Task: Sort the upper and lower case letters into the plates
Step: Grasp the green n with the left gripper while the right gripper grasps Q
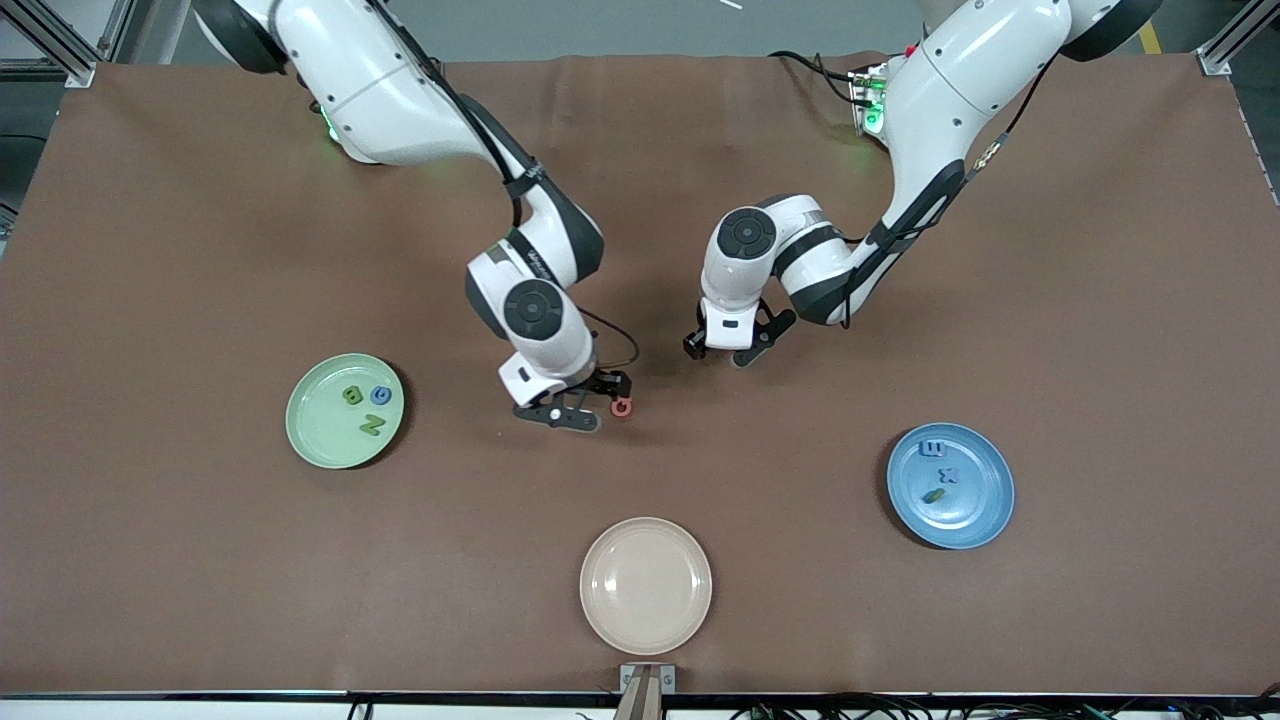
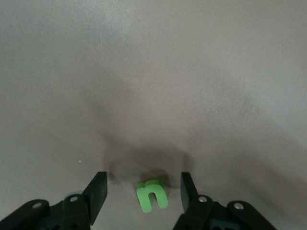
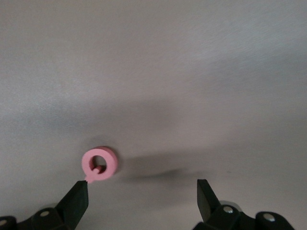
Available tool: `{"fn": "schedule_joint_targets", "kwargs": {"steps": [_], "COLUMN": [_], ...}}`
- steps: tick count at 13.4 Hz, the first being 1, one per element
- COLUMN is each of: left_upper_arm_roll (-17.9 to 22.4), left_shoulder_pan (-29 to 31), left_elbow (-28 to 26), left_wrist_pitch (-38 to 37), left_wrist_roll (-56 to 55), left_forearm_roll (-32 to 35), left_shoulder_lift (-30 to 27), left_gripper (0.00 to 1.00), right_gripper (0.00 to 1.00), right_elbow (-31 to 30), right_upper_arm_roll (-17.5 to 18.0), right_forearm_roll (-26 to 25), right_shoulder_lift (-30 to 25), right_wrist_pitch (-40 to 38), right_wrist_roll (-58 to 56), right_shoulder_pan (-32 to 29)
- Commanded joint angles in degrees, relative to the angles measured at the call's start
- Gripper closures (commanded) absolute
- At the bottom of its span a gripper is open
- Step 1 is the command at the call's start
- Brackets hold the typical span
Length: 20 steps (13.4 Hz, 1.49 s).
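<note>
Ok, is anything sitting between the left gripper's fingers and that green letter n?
Nothing visible. In the left wrist view the left gripper has its fingers open on either side of the green letter n, which lies flat on the brown table, with only bare table between them.

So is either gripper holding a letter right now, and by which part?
Nothing is held. Left gripper straddles the green n; right gripper is open beside the pink Q.

Green n and pink Q on cloth (image 1: pixel 640 470) betw plates; cream plate (image 1: pixel 646 585) prob nearest obstacle
</note>
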Motion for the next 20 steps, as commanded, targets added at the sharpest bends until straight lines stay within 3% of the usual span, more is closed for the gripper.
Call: {"fn": "schedule_joint_targets", "kwargs": {"steps": [1,2,6,7,10,13,16,20], "left_upper_arm_roll": [0.21,0.21,0.21,0.21,0.21,0.03,0.03,0.03], "left_shoulder_pan": [-0.55,-0.64,-0.73,-0.64,2.42,6.47,12.7,22.63], "left_elbow": [0.63,0.9,0.99,0.99,2.12,7.82,9.42,10.73], "left_wrist_pitch": [1.14,1.14,1.05,0.87,-2.63,-10.27,-12.22,-12.22], "left_wrist_roll": [-1.67,-1.67,-0.97,-0.53,3.32,15.51,32.37,59.25], "left_forearm_roll": [1.37,1.37,1.37,1.55,6.12,6.12,6.03,6.12], "left_shoulder_lift": [0.94,0.94,1.3,0.95,-4.14,-5.12,-5.21,-4.68], "left_gripper": [0.38,0.45,0.93,1.0,1.0,1.0,1.0,1.0], "right_gripper": [0.03,0.06,0.18,0.23,0.5,1.0,1.0,1.0], "right_elbow": [6.65,7.8,8.07,8.07,7.81,7.54,5.89,-3.15], "right_upper_arm_roll": [-2.81,-3.77,-4.49,-4.49,-4.66,-4.57,-4.57,-3.96], "right_forearm_roll": [-2.7,-2.7,-2.7,-2.79,-5.15,-5.78,-5.78,-5.08], "right_shoulder_lift": [5.02,5.9,6.26,6.26,6.26,6.08,4.51,-5.14], "right_wrist_pitch": [-1.03,-1.12,-0.77,-0.68,-0.59,-0.85,-1.29,-5.95], "right_wrist_roll": [4.59,5.3,5.48,5.48,5.48,5.48,2.51,-14.77], "right_shoulder_pan": [3.93,5.07,5.96,6.05,5.96,5.09,2.29,-6.93]}}
